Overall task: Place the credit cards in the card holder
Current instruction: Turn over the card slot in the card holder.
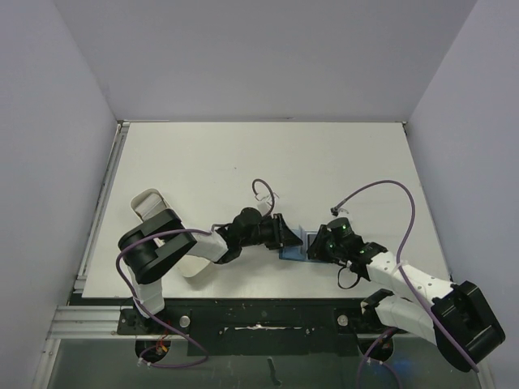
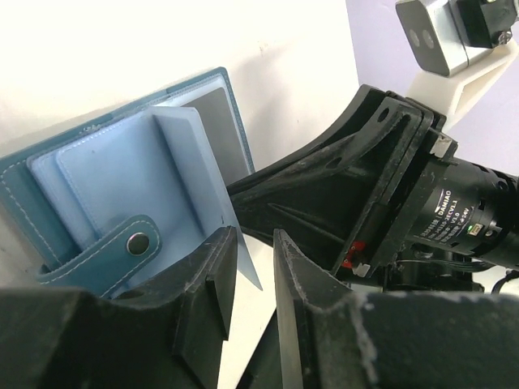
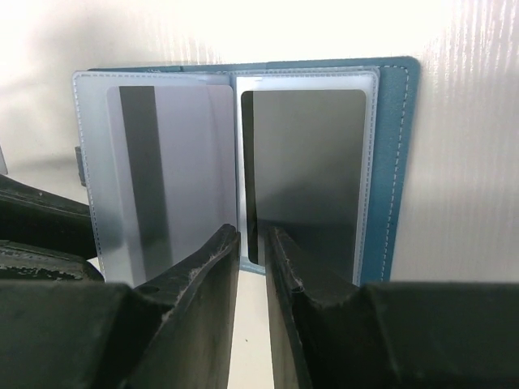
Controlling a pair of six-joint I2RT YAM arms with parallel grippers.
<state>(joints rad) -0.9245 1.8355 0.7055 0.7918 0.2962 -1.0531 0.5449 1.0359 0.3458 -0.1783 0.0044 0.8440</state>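
As the teal-blue folding card holder (image 3: 401,162) lies open, my left gripper (image 2: 253,247) and right gripper (image 3: 251,239) stand barely parted, the left straddling a clear sleeve, the right empty.

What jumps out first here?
The open teal wallet, lying at the middle of the table's front edge. Two cards sit in its clear sleeves, the left one showing a dark stripe. Its strap with the snap lies unfastened.

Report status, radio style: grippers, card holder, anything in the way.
Left gripper straddling a clear sleeve, grip unclear. Right gripper slightly open at card holder edge. Holder open, two credit cards sleeved. Nothing blocking.
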